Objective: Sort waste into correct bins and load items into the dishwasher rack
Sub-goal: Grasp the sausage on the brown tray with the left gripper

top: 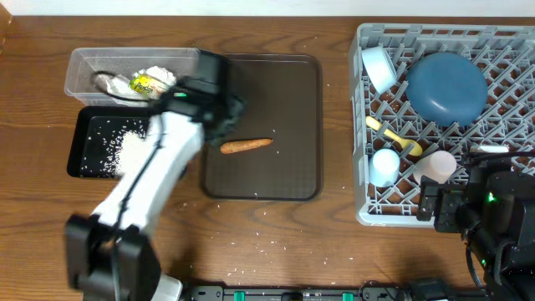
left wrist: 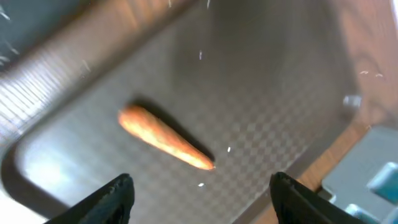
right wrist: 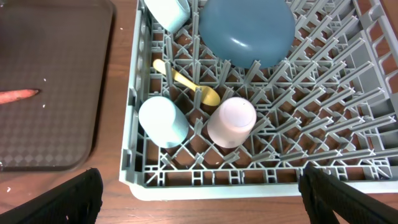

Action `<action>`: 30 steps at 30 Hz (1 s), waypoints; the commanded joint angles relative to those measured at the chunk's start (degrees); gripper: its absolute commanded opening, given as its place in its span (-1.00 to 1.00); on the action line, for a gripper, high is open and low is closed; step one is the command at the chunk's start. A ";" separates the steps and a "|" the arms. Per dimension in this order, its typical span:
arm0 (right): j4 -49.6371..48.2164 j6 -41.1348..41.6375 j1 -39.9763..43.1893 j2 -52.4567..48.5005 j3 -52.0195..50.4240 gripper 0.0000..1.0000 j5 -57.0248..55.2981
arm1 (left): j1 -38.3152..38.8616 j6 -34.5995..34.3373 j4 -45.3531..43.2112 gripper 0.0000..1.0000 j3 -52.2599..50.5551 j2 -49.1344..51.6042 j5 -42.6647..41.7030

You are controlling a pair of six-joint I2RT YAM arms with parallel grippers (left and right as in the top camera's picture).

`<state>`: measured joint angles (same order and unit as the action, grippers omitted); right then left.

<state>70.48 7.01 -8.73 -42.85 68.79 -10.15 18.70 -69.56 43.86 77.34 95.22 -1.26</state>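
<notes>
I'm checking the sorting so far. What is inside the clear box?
The clear box holds crumpled paper and a green-and-yellow wrapper; the dark loop over it is the left arm's cable. The left arm covers the box's right end, so anything there is hidden.

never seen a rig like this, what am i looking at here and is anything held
Two robot arms work at a table. One picture looks down from above; the other two come from cameras on the wrists. The left gripper hangs open over a carrot on a brown tray, holding nothing. The right gripper is open and empty by the grey rack, which holds a blue plate, a bowl, a pink cup, a light blue cup and a yellow spoon. A clear box holds paper and a wrapper; a black tray holds rice.
</notes>
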 commanded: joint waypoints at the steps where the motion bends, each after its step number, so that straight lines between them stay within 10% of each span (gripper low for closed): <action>1: -0.11 0.68 0.09 0.00 -0.20 0.99 -0.81 | 4.90 -15.63 -0.15 0.40 -0.63 4.11 8.59; 8: -0.11 0.68 0.09 0.00 -0.20 0.98 -0.81 | 7.32 -26.97 -0.63 0.40 -0.63 12.48 11.02; 19: -0.11 0.68 0.09 0.00 -0.20 0.99 -0.81 | 6.99 -26.88 -5.60 0.14 -0.63 20.52 9.49; 30: -0.11 0.68 0.09 0.00 -0.20 0.99 -0.81 | 6.84 -20.92 -4.09 -0.63 -0.63 20.33 9.44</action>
<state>70.48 7.03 -8.73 -42.85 68.79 -10.15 25.93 -94.00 38.61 77.17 115.52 7.70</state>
